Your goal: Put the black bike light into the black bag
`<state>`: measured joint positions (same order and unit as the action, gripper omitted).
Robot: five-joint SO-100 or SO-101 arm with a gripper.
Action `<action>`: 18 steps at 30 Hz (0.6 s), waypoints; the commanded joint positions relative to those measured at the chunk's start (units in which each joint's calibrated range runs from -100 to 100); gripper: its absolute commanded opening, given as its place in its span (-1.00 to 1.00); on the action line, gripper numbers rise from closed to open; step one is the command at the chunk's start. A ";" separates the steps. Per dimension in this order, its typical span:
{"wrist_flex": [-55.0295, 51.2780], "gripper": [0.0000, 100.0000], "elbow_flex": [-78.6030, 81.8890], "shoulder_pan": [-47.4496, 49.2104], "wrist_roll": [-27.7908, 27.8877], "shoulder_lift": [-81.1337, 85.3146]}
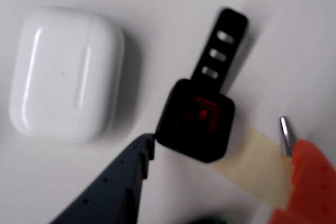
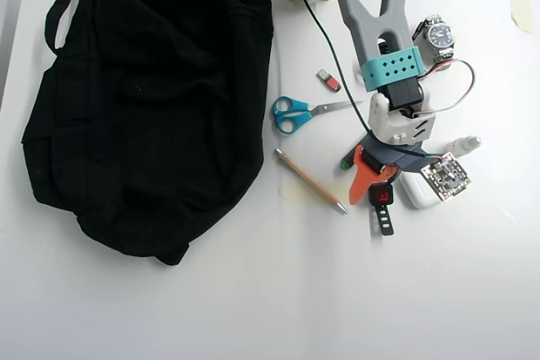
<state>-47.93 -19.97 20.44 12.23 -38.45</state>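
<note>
The black bike light point(image 1: 195, 124) lies flat on the white table, red lens up, its notched strap tail point(image 1: 220, 45) pointing away. My gripper point(image 1: 226, 145) is open and low over it. The dark finger point(image 1: 118, 182) touches the light's lower left corner in the wrist view. The orange finger point(image 1: 307, 182) stands apart to the right. In the overhead view the light point(image 2: 381, 196) lies just below the gripper point(image 2: 380, 185). The black bag point(image 2: 143, 99) lies slumped at the left, well apart from the arm.
A white earbud case point(image 1: 65, 74) lies right beside the light. In the overhead view, scissors point(image 2: 295, 114), a pen point(image 2: 310, 180), a red-and-grey USB stick point(image 2: 329, 80) and a watch point(image 2: 439, 35) surround the arm. A cream tape patch point(image 1: 252, 166) lies under the gripper.
</note>
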 commanded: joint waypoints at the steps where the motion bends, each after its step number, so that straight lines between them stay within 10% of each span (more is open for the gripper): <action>1: -0.21 -0.32 -5.46 0.58 0.30 -0.72; 18: -0.99 -0.32 -11.12 0.65 0.25 -6.03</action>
<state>-48.87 -26.96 20.44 12.23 -44.95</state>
